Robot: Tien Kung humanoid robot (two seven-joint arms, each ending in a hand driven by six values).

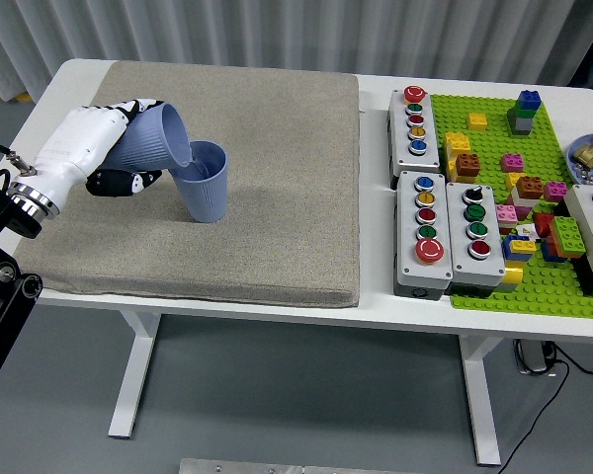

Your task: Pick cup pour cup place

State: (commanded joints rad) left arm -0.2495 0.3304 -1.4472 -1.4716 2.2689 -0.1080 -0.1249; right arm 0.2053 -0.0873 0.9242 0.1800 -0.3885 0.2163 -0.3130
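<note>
I see the white table [376,296] spanning the view, and on its left part lies the large grey-brown mat [237,178], reaching from near the far edge almost to the near edge. On the right part sits the green building-brick baseplate [544,286], running to the table's right edge and carrying loose coloured bricks [526,111] scattered over it. Between mat and baseplate I count three grey button boxes: one [416,122] toward the far edge, and two side by side nearer me, the left one [426,233] with a big red button at its near end, the right one [472,235] touching it. A fourth box is cut off at the right edge, and a small dish [591,158] with bits in it sits at the far right. My left hand [94,148], white with black fingertips, comes in over the mat's left edge with its fingers wrapped around the tilted blue cup [153,138], thumb below it. That cup leans steeply down to the right, its mouth at the rim of the upright blue cup [206,183], which stands on the mat's left half, toward the middle of its depth. I cannot see any contents. My right hand is out of sight.
</note>
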